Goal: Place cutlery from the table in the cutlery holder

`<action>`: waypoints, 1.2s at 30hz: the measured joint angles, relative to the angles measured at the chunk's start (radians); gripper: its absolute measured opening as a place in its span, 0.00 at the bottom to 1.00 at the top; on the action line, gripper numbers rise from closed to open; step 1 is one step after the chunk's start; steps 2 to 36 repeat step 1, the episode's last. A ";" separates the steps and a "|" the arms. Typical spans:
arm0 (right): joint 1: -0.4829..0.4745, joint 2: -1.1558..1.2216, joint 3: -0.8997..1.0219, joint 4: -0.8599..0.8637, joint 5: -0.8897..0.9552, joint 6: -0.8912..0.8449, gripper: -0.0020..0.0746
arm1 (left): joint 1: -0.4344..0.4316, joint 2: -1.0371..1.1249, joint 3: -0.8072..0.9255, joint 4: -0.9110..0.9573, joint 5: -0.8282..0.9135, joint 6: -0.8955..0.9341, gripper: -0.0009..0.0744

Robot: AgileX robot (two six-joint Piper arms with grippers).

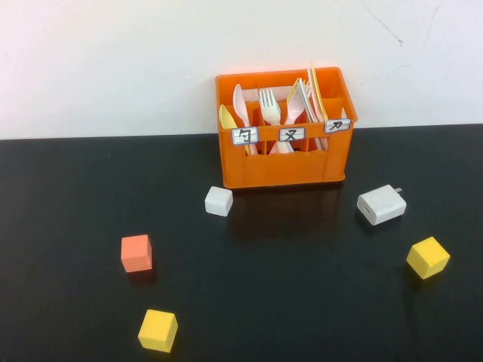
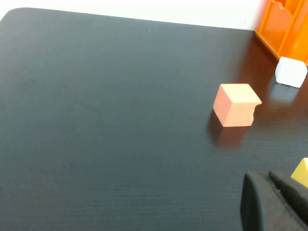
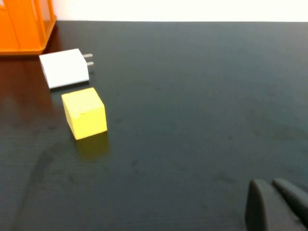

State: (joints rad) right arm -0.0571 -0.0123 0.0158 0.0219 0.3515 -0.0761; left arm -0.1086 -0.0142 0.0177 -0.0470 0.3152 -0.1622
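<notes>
The orange cutlery holder [image 1: 283, 143] stands at the back middle of the black table [image 1: 302, 286]. Cutlery stands upright in its compartments: a white fork [image 1: 269, 105], a pale yellow knife [image 1: 227, 118], a white spoon [image 1: 241, 102] and more pale pieces on the right side. No cutlery lies on the table. Neither arm shows in the high view. My left gripper [image 2: 267, 177] shows only in the left wrist view, shut and empty, raised over the table near the orange cube. My right gripper [image 3: 269, 184] shows only in the right wrist view, shut and empty.
A white cube [image 1: 218, 200] lies in front of the holder's left corner. A white charger block [image 1: 381, 204] lies to its right. An orange cube [image 1: 136, 253] and two yellow cubes [image 1: 158, 330] [image 1: 428, 257] are spread over the front of the table.
</notes>
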 joint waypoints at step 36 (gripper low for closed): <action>0.000 0.000 0.000 0.000 0.000 0.000 0.02 | 0.000 0.000 0.000 0.000 0.000 0.000 0.01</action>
